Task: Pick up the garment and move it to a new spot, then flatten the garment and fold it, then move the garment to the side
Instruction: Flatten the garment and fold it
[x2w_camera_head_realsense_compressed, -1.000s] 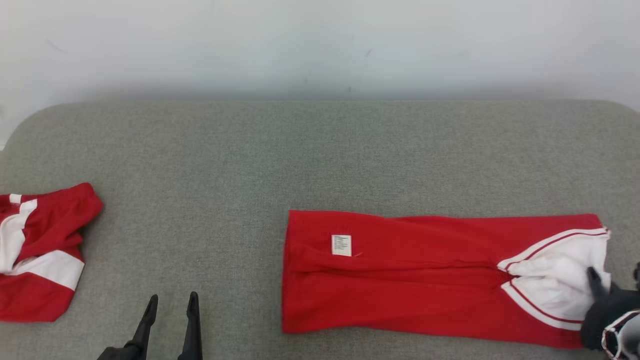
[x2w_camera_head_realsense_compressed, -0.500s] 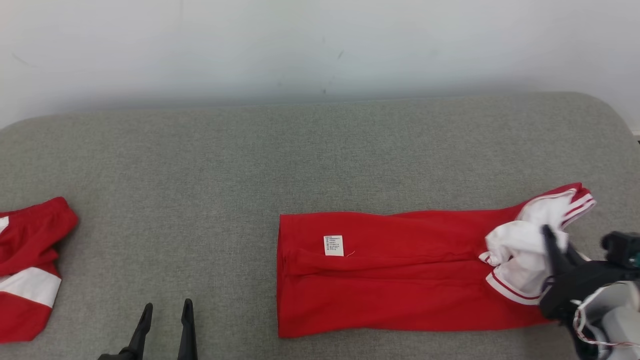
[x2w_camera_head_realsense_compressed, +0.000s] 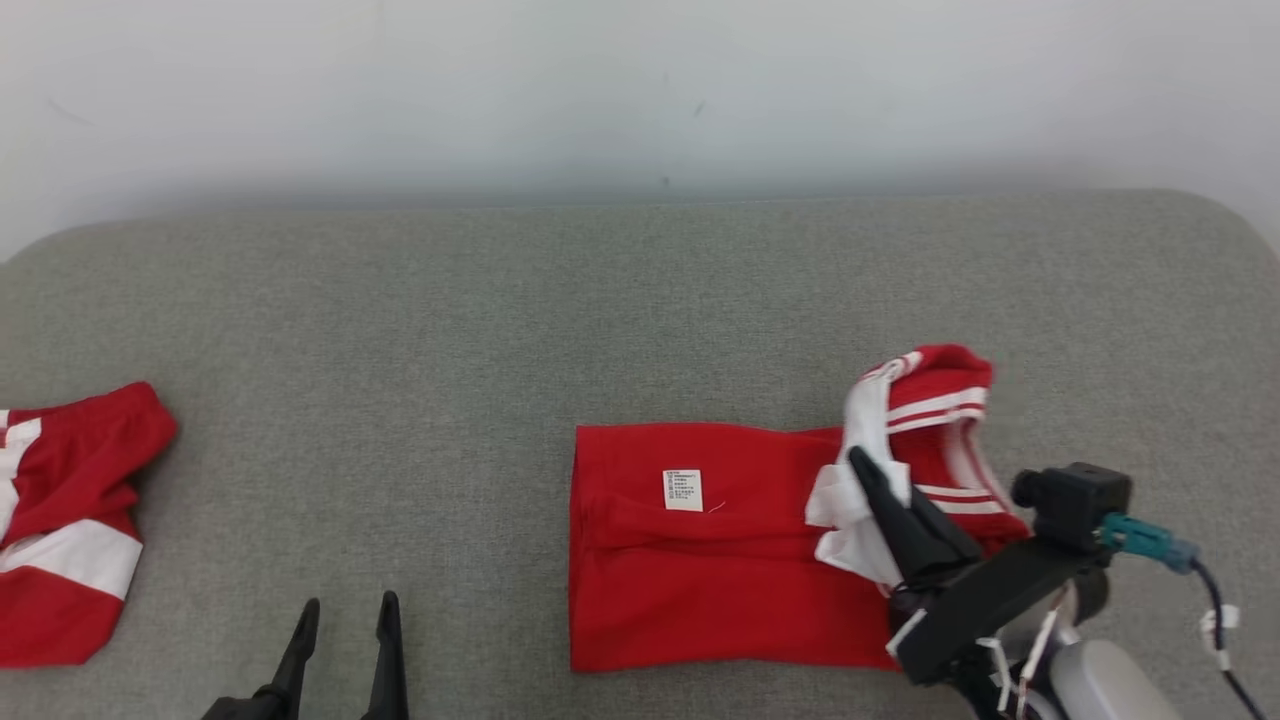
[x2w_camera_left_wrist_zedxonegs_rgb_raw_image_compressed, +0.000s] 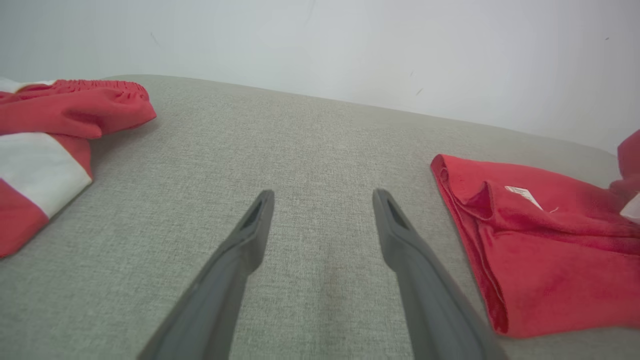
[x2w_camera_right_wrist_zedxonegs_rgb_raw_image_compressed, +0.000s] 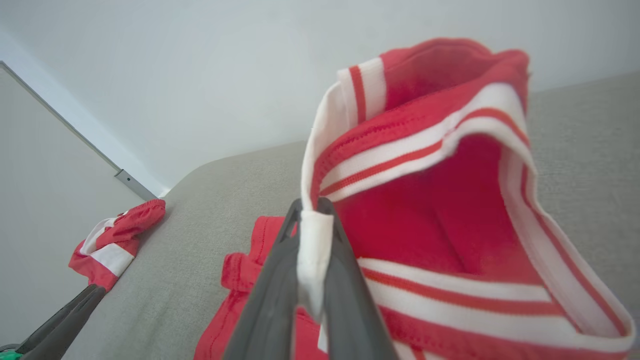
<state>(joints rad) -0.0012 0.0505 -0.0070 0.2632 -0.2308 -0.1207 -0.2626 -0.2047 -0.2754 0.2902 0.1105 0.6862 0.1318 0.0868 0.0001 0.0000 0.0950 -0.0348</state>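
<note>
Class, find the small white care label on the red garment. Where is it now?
In the head view, the label lies on the garment's flat part, near its upper-left corner, left of the striped end held up by the right pincer.

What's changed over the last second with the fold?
The right gripper, shut on the striped end of the red garment, lifted it and carried it leftward over the flat part. The left gripper stayed open; the labelled end and the other garment stayed put.

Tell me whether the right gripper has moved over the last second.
Yes. The right gripper, shut on the striped hem of the garment, has moved left, toward the white label.
</note>
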